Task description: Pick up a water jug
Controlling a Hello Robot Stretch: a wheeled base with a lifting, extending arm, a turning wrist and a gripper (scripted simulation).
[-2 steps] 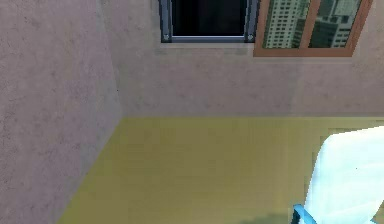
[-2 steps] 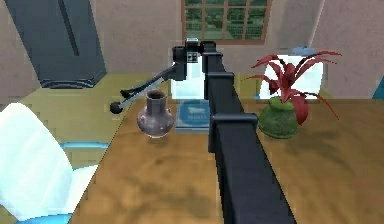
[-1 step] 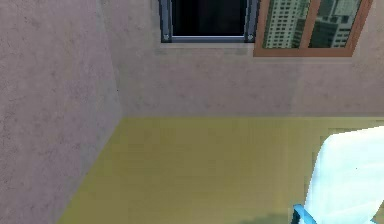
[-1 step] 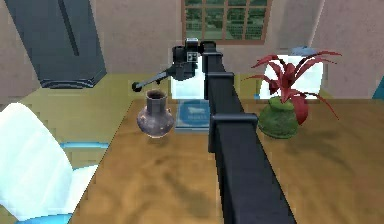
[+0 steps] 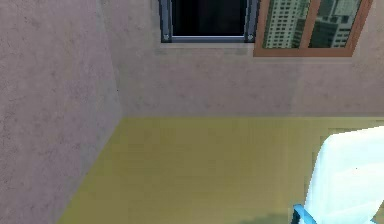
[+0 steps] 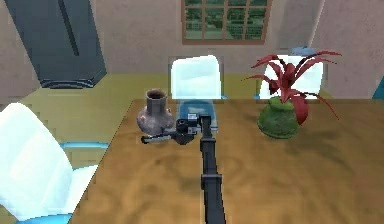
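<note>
A dark brown jug (image 6: 155, 108) with a narrow neck and a round belly stands on the wooden table (image 6: 300, 175) near its left end. The arm (image 6: 210, 185) rises from the bottom edge of the arm side view and ends at the gripper (image 6: 152, 138), whose dark body and thin fingers lie just below and right of the jug's base. Whether the fingers touch the jug cannot be told. I cannot tell whether the gripper holds anything, since the jug stands on the table right at it.
A red-leaved plant in a green pot (image 6: 280, 115) stands on the table's right half. White chairs (image 6: 195, 75) (image 6: 30, 160) (image 5: 350, 180) ring the table. A dark grey fridge (image 6: 65, 45) is at the back left. Ahead is a pink wall corner with windows (image 5: 205, 20) over yellow floor (image 5: 200, 170).
</note>
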